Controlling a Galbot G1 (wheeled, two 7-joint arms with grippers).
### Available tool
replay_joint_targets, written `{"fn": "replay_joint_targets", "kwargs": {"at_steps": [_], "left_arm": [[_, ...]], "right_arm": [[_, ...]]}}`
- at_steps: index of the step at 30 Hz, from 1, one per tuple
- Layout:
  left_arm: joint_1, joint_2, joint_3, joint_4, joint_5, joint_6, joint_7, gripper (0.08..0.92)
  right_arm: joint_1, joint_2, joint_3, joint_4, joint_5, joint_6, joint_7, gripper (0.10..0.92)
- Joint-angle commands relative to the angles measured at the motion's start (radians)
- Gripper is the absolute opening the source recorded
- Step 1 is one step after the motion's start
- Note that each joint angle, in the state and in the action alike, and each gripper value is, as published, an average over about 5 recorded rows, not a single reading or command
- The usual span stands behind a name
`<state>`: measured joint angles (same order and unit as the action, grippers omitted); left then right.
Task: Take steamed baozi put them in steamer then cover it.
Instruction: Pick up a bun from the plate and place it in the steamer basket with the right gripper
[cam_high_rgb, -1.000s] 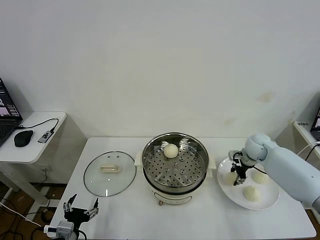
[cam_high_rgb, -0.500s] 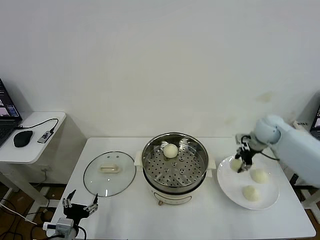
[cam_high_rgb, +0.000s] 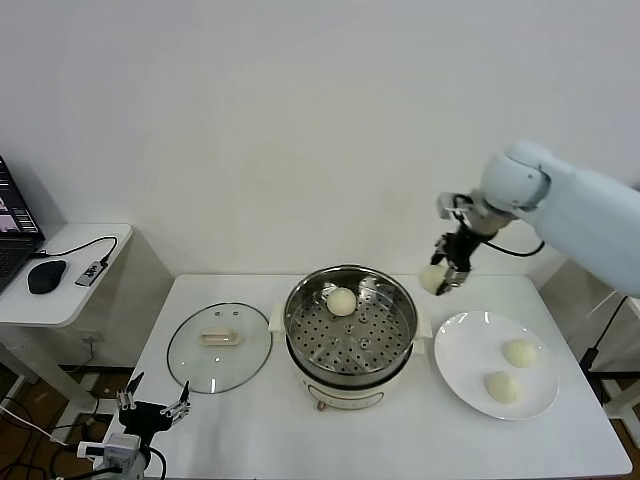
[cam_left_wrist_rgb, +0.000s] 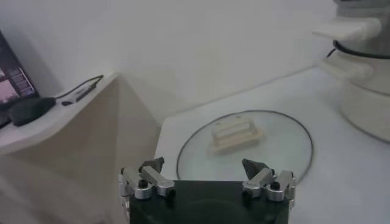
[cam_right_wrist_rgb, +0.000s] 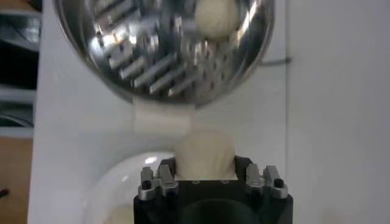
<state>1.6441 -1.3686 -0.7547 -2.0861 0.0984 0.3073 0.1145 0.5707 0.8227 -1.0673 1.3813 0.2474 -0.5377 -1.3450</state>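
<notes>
Right gripper (cam_high_rgb: 441, 277): clamped on baozi (cam_high_rgb: 433, 279), raised beside steamer (cam_high_rgb: 350, 330).
Left gripper (cam_high_rgb: 152, 412): jaws apart, parked.
Handling: likely soft, light; pinch sides gently.

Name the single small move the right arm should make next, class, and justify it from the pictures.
Probably carry the held baozi leftward over the steamer: the right end effector grips it in the air beside the pot's rim, not yet above the perforated tray.
</notes>
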Motion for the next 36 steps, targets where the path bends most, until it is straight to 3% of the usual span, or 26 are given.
{"fn": "replay_joint_targets", "kwargs": {"at_steps": [1, 20, 36], "left_arm": [[-0.002, -0.003, 0.002, -0.022, 0.000, 0.003, -0.001, 0.823], [-0.018, -0.018, 0.007, -0.014, -0.005, 0.007, 0.005, 0.823], [-0.037, -0.022, 0.016, 0.015, -0.010, 0.007, 0.006, 0.823]], "right_arm": [[0.088, 0.174, -0.094, 0.002, 0.147, -0.083, 0.004, 0.594], [-0.112, 0.427, -0.063, -0.140, 0.056, -0.106, 0.078, 0.594], [-0.201, 0.499, -0.047, -0.204, -0.002, -0.102, 0.108, 0.594]]}}
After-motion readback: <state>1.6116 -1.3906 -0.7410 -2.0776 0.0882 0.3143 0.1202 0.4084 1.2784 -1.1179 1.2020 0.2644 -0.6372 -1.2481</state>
